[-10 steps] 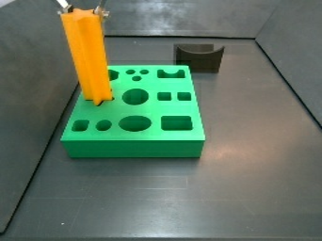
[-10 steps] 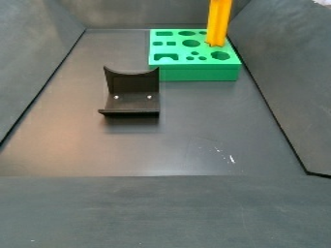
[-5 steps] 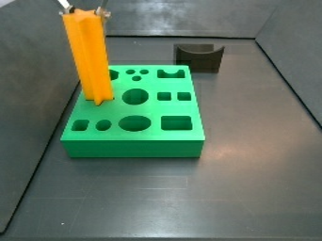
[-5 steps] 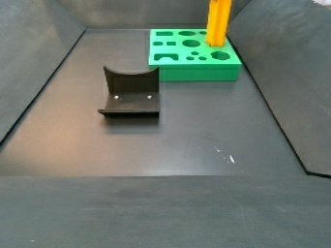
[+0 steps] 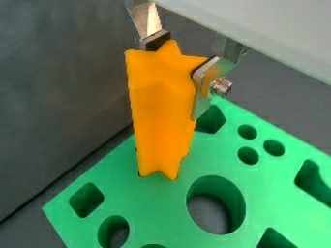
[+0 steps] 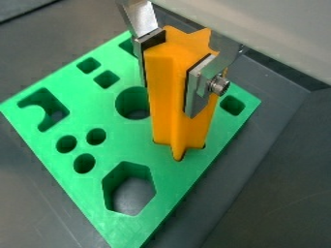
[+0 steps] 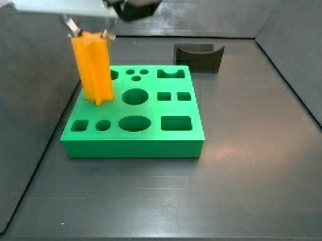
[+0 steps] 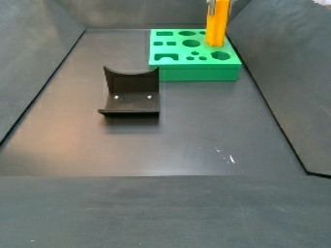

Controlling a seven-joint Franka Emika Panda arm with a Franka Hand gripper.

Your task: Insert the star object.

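The orange star object (image 7: 92,66) stands upright with its lower end in a star-shaped hole near the middle of one edge of the green block (image 7: 138,132). It also shows in the other side view (image 8: 219,23) and in both wrist views (image 5: 162,121) (image 6: 179,92). My gripper (image 5: 180,60) is shut on its top; it also shows in a wrist view (image 6: 177,63). A silver finger (image 6: 203,81) presses one ridge and the other finger (image 6: 143,39) the opposite side. The gripper's fingers (image 7: 90,31) show in a side view.
The green block (image 8: 195,55) has several other holes: round, square, hexagonal. A dark grey block with a curved notch (image 7: 199,56) stands behind the green block, also seen in a side view (image 8: 130,92). Dark walls enclose the floor.
The star object has sunk lower into the hole and looks shorter above the block. The gripper and wrist have come down into a side view with it.
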